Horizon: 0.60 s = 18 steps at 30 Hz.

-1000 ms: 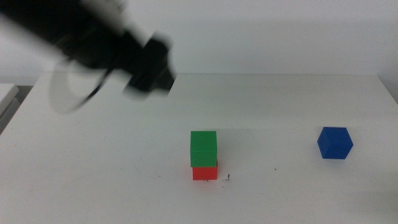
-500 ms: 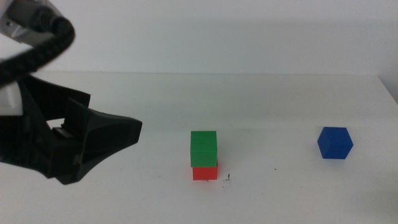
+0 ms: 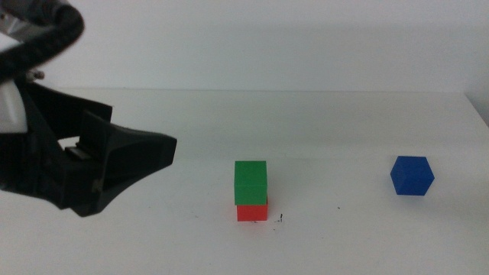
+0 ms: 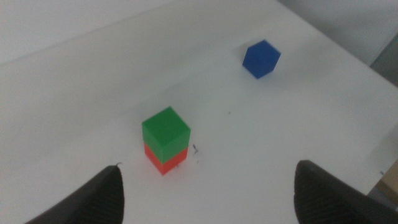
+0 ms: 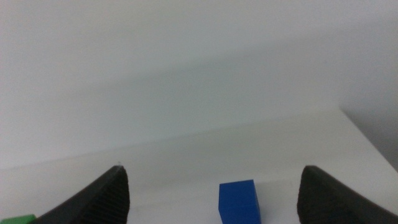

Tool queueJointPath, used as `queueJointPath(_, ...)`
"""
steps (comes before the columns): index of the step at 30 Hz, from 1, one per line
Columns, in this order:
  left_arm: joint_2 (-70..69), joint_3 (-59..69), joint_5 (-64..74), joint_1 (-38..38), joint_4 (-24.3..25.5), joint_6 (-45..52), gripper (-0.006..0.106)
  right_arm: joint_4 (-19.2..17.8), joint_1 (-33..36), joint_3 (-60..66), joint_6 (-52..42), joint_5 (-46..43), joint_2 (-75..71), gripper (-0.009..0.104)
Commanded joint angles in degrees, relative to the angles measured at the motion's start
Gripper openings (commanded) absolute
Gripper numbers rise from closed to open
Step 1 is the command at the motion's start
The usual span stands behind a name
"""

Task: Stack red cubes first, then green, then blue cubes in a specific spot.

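Note:
The green cube (image 3: pixel 250 182) sits squarely on the red cube (image 3: pixel 252 212) at the table's middle, beside tiny black scribble marks (image 3: pixel 280 219) of the spot. Far to the right, the blue cube (image 3: pixel 411 176) lies alone on the white top. My left gripper (image 3: pixel 145 164) hangs close to the camera at the left, apart from the stack, open and empty. Its wrist view shows the green cube (image 4: pixel 165 129) on the red cube (image 4: pixel 165 160), the blue cube (image 4: pixel 261 58) and the left gripper (image 4: pixel 208 165). The right gripper (image 5: pixel 213 168) is open, with the blue cube (image 5: pixel 239 202) ahead; it is out of the middle view.
The white table (image 3: pixel 344 122) ends at a back edge against a pale wall, and its right edge runs well to the right of the blue cube. A sliver of the green cube (image 5: pixel 18 219) shows in the right wrist view.
The left arm swung from the back of the table to the left foreground, then barely shifted. All three cubes stayed put.

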Motion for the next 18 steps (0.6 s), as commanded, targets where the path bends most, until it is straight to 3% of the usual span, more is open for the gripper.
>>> queueJointPath(1, -0.38, 0.06, -2.02, 0.05, 0.1, 0.17, 0.094, -0.64, -0.21, -10.66, 1.13, 8.35, 9.2, 0.088)
queueJointPath(4, -0.38, 0.06, -2.3, 0.05, 0.1, 0.17, 0.094, -1.02, -0.21, -24.07, 0.67, 21.92, 22.62, 0.088)
queueJointPath(8, -0.38, 0.06, -2.3, 0.05, 0.1, 0.17, 0.094, -0.6, -0.21, -36.8, 1.13, 30.41, 36.97, 0.088)
queueJointPath(14, -0.38, 0.06, -2.3, 0.05, 0.1, 0.17, 0.094, 0.8, -0.21, -45.28, -1.77, 30.5, 50.59, 0.088)
queueJointPath(18, -0.38, 0.06, -2.3, 0.05, 0.1, 0.17, 0.094, -0.6, -0.21, -48.41, -6.0, 31.46, 58.67, 0.088)
